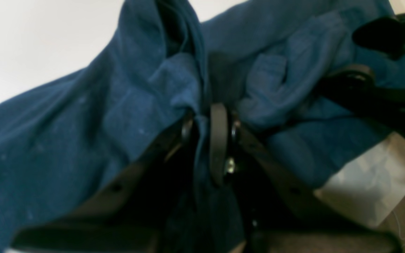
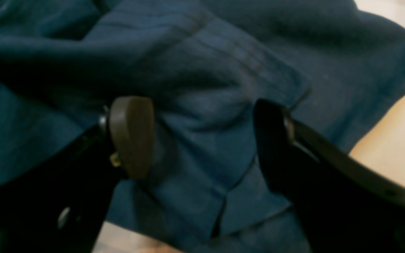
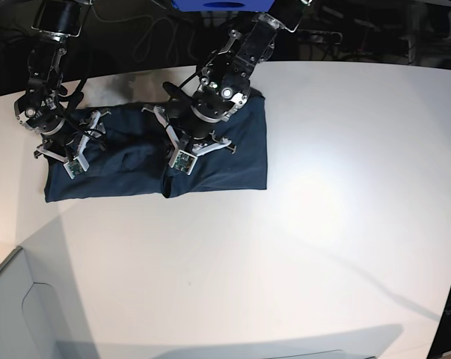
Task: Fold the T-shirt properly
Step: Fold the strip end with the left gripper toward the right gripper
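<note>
Your T-shirt (image 3: 232,149) lies partly folded on the white table (image 3: 345,209); your left gripper (image 1: 207,123) is pinched on a bunched fold mid-shirt. Your right gripper (image 2: 202,140) hovers wide apart over the shirt's edge, gripping nothing.

Robotics laboratory setting. A broad, plain white worktop (image 3: 322,209) carries two black robot arms, one at the left edge (image 3: 49,90) and one near centre (image 3: 225,75). Loose cables (image 3: 154,34) trail across a dark, equipment-filled background; a pale grey panel (image 3: 23,314) stands at the lower left.
</note>
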### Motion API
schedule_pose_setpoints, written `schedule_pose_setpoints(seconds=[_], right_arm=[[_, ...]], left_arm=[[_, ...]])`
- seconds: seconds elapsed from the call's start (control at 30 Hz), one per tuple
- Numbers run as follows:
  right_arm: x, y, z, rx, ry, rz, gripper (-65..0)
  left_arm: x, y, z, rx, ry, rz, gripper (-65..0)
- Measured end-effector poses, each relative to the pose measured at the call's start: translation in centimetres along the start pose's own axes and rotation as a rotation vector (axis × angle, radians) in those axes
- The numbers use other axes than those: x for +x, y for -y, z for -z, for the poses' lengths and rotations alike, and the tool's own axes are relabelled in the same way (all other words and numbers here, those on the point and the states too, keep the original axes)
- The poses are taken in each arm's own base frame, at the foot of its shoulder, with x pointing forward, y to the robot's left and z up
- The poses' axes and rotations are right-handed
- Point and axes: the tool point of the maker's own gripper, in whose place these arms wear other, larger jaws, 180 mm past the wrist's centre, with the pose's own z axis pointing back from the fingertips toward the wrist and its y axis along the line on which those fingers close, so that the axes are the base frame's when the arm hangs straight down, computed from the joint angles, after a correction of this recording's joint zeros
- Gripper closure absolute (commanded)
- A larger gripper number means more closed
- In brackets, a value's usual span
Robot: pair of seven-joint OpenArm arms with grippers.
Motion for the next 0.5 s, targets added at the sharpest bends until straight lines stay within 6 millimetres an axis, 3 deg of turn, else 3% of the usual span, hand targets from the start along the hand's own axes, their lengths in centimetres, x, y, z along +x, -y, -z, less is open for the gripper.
schedule_pose_setpoints(seconds=[0.07,0.5], right_arm=[[0.0,0.0,0.0,0.000,0.000,0.000,-42.4],[-0.1,0.0,0.0,0.000,-0.001,-0.001,-42.4]], left_arm=[[0.0,0.0,0.0,0.000,0.000,0.000,-4.3],[1.6,-0.4,0.3,0.004,0.033,0.018,-4.5]])
